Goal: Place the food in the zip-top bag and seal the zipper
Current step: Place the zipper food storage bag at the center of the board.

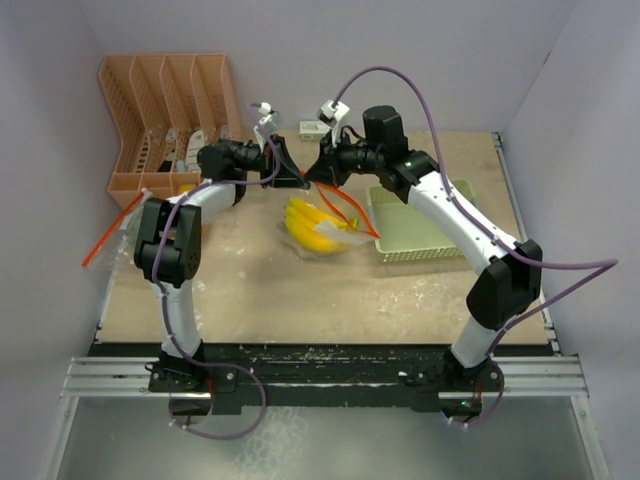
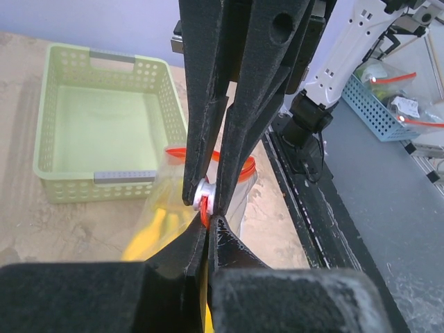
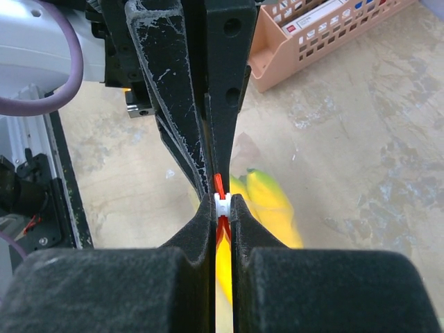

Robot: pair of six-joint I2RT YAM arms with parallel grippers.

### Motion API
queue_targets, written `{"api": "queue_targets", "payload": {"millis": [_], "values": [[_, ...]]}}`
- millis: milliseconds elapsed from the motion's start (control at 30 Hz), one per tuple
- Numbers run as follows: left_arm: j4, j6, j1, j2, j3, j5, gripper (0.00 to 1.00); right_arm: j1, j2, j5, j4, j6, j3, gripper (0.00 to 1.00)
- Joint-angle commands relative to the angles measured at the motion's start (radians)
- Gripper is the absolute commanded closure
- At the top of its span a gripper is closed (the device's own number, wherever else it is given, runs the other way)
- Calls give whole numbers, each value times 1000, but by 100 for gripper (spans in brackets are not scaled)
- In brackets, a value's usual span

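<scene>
A clear zip-top bag [image 1: 322, 240] hangs over the table with a bunch of yellow bananas [image 1: 313, 226] inside it, the only food in view. Its orange zipper [image 1: 352, 216] runs up to where both grippers meet. My left gripper [image 2: 208, 220] is shut on the orange zipper strip [image 2: 204, 214]. My right gripper [image 3: 222, 202] is shut on the white slider [image 3: 222, 205], tip to tip against the left gripper's fingers [image 3: 166, 83]. In the left wrist view the right gripper's fingers [image 2: 253, 104] come down from above onto the slider [image 2: 202, 193].
A pale green tray [image 1: 415, 238] lies right of the bag. An orange divided rack [image 1: 165, 115] stands at the back left. Another clear bag with an orange strip [image 1: 110, 238] lies at the left edge, beside the left arm.
</scene>
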Motion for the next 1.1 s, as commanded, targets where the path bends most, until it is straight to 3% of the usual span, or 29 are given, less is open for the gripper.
{"api": "queue_targets", "payload": {"millis": [0, 467, 800, 1067], "values": [[116, -12, 13, -24, 42, -6, 100, 1, -47, 106, -17, -28, -10, 100], [116, -76, 111, 5, 126, -92, 100, -14, -150, 210, -69, -103, -145, 100], [116, -123, 280, 16, 121, -349, 100, -16, -309, 286, -65, -13, -374, 100], [116, -126, 317, 27, 95, -386, 100, -16, -409, 327, -102, 19, -453, 98]]}}
